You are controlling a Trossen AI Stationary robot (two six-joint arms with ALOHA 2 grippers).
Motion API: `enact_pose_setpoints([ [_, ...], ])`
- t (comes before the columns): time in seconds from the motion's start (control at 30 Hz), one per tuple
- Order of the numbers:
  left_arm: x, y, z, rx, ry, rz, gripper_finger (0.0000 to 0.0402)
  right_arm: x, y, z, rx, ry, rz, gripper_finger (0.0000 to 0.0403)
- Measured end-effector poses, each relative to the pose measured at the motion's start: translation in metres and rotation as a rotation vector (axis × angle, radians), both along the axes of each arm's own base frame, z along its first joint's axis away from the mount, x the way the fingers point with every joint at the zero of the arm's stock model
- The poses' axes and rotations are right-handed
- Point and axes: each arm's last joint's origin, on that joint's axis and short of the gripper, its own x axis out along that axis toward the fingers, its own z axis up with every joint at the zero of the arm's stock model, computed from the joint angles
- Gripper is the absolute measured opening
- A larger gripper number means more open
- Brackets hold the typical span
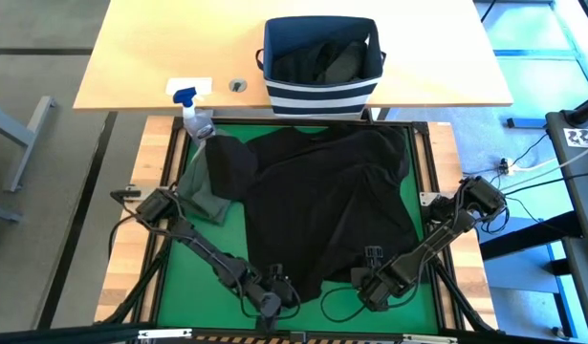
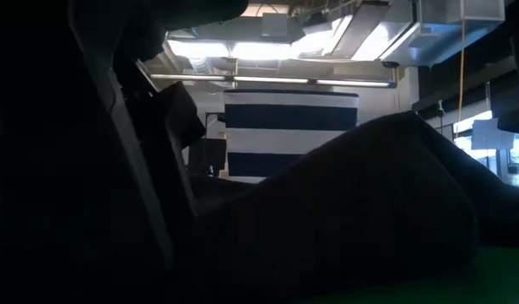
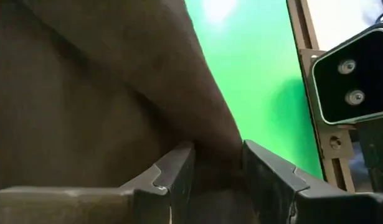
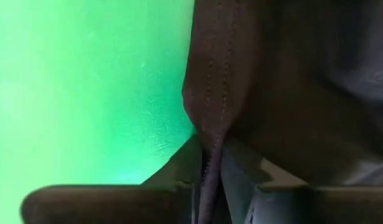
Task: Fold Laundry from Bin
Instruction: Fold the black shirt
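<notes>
At the far left of the green mat [image 1: 174, 287], a dark olive green garment [image 1: 200, 196] is seen crumpled, partly overlapped by the edge of the black garment [image 1: 327, 205], and a clear spray bottle with a blue nozzle [image 1: 193, 110] stands just beyond it at the mat's far left corner. The left gripper [image 1: 272, 298] is placed at the near hem of the black garment; in its wrist view the fingers [image 3: 175, 177] are parted narrowly, with a fold of dark cloth lying between them. The black garment is spread loosely over the middle of the mat. The right gripper [image 1: 372, 282] is set at the same near hem, and its fingers [image 4: 179, 168] are pinched onto a stitched edge of the cloth. Beyond the mat, on the pale wooden table [image 1: 131, 57], the navy striped bin [image 1: 320, 91] is seen holding more dark laundry [image 1: 322, 62].
</notes>
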Motion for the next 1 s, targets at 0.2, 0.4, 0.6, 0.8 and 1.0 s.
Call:
enact_pose_setpoints([
  [0.2,-0.003,0.005,-0.003,0.07,0.041,0.021,0.011,0.0,0.0,0.0,-0.014,-0.013,0.004,0.0041],
  [0.4,-0.012,0.01,0.011,0.062,0.112,0.003,0.0017,0.0,0.001,0.006,0.011,0.0,0.037,0.0008],
  [0.6,-0.028,0.012,0.066,-0.105,0.13,-0.104,0.0013,-0.007,0.01,0.049,0.279,0.075,0.113,0.0007],
  [0.8,-0.042,0.003,0.084,-0.288,0.217,-0.255,0.0006,-0.019,0.021,0.07,0.507,0.142,0.159,0.0018],
  [1.0,-0.048,-0.008,0.062,-0.192,0.255,-0.227,0.0029,-0.015,0.03,0.05,0.427,0.125,0.029,0.0049],
])
